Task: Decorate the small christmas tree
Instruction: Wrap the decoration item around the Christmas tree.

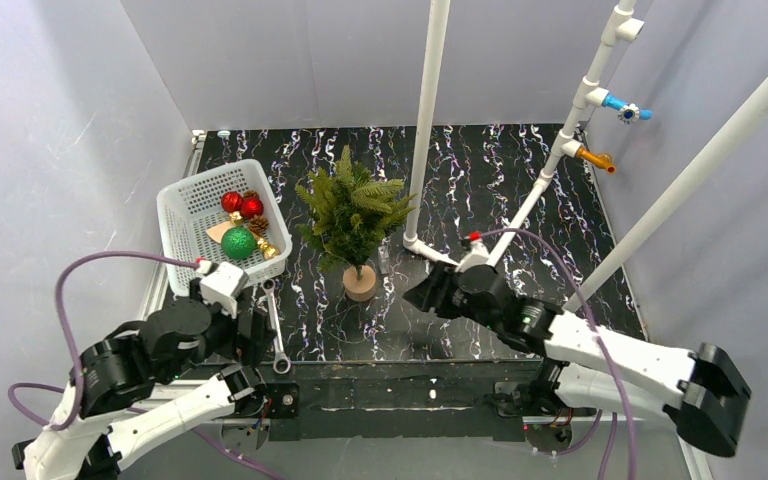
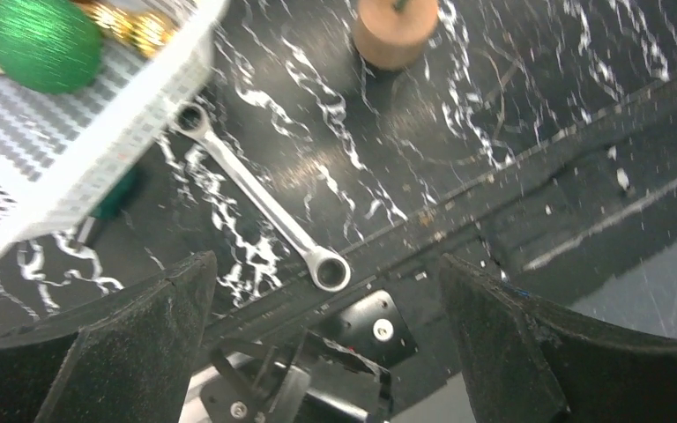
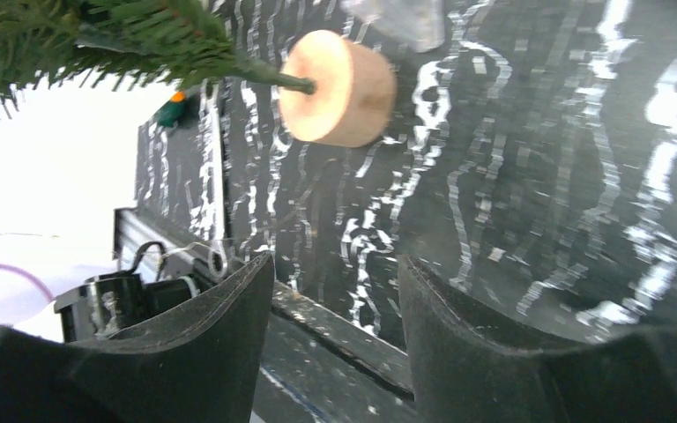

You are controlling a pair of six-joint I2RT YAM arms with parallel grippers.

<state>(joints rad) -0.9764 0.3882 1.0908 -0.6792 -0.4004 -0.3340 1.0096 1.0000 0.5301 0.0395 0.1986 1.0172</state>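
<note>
Top external is showing the tree (image 1: 352,212) standing upright on the bench (image 1: 480,180) beside the basket (image 1: 190,205), while left fingers (image 2: 141,344) and right fingers (image 3: 203,344) are both sitting apart.

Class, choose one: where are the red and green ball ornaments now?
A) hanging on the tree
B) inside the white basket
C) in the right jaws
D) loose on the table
B: the green ball and red balls lie inside the white basket; the small christmas tree is bare.
</note>
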